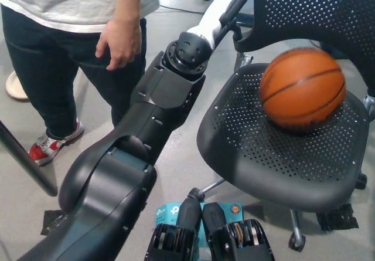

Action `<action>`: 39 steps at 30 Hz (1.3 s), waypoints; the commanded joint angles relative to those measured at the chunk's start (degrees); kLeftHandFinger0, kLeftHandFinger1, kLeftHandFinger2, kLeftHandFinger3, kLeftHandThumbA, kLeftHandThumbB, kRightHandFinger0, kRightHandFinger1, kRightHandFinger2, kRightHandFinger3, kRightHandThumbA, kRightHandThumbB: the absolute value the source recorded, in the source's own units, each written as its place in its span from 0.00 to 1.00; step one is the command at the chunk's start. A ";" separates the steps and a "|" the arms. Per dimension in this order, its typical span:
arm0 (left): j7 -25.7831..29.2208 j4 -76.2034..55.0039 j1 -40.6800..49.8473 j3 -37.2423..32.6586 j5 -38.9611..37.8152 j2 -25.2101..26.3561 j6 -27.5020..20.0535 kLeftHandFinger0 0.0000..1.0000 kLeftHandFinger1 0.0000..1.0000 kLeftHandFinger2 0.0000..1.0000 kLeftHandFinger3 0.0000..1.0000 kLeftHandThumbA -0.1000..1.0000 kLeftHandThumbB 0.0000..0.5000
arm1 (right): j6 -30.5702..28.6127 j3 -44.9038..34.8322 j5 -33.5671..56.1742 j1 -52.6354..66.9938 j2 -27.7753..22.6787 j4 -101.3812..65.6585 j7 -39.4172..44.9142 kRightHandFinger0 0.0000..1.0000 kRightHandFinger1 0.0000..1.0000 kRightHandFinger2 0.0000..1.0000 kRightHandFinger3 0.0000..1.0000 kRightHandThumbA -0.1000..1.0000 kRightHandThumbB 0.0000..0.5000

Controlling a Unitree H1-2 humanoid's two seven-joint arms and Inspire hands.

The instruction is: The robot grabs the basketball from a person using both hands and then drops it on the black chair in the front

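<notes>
Fingers of the white left hand hold nothing — right hand unseen — and the basketball sits on the black chair, drop apparently done.

The basketball is orange with black seam lines and a pebbled surface. Its outline is slightly blurred. It sits on the rear part of the seat of the black chair, just in front of the backrest, with its underside against the seat surface. No robot hand is in contact with it. The black chair is an office type with a perforated seat pan, a mesh backrest at the upper right of the head view, and a padded armrest at its left side. Part of a metal base shows beneath the seat.
</notes>
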 commanded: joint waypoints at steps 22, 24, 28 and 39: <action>-5.72 -87.85 71.82 2.70 -1.33 13.96 -9.44 1.00 1.00 1.00 1.00 1.00 0.40 | -11.07 12.83 -10.28 44.86 8.86 -48.80 6.00 1.00 1.00 1.00 1.00 1.00 0.57; -5.21 -85.46 76.96 4.45 -3.39 14.88 -11.80 1.00 1.00 1.00 1.00 1.00 0.43 | -13.00 14.07 -10.83 48.71 9.46 -46.36 6.24 1.00 1.00 1.00 1.00 1.00 0.57; -4.49 -84.50 78.91 5.13 -3.32 15.65 -11.87 1.00 1.00 1.00 1.00 1.00 0.46 | -14.05 14.70 -11.58 50.17 10.00 -44.97 5.77 1.00 1.00 1.00 1.00 1.00 0.55; -0.52 -63.72 86.30 10.13 -0.37 16.32 -22.57 1.00 1.00 1.00 1.00 1.00 0.56 | -24.71 16.85 -10.61 54.72 15.27 -20.24 4.50 1.00 1.00 1.00 1.00 1.00 0.44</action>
